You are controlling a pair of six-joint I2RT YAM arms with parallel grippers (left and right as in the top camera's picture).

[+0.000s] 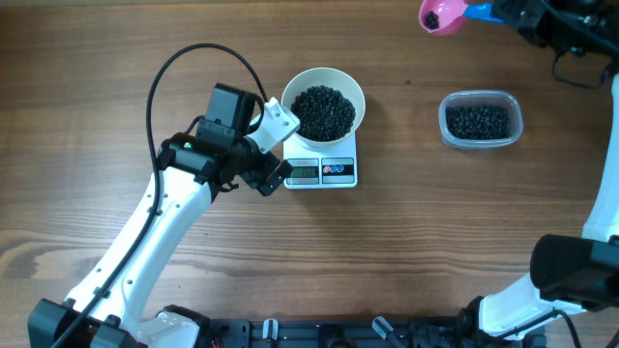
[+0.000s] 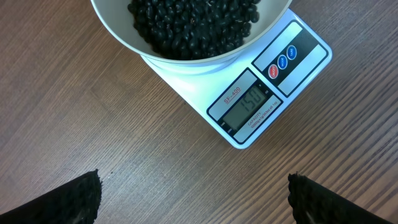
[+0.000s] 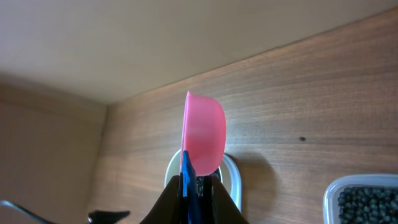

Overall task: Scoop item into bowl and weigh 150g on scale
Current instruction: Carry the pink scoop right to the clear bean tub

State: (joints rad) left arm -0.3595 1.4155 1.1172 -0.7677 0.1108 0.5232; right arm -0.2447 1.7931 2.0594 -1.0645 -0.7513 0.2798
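Note:
The white bowl (image 1: 353, 89) stands on the scale (image 1: 338, 172) and holds a heap of black beads (image 1: 324, 111). In the left wrist view the bowl (image 2: 124, 37) and its beads (image 2: 193, 25) fill the top, and the scale (image 2: 273, 93) shows 150 on its display. My left gripper (image 1: 282, 151) sits just left of the scale, well above the table, open wide with only bare wood between its fingers (image 2: 68, 202). My right gripper (image 1: 508, 12) is at the far right back, shut on the blue handle of a pink scoop (image 1: 440, 14) (image 3: 205, 134) held high, with a few beads in it.
A clear plastic tub (image 1: 481, 120) (image 3: 367, 199) with more black beads stands right of the scale. A black cable (image 1: 184, 58) loops over the left arm. The right arm's white link (image 1: 604, 203) rises along the right edge.

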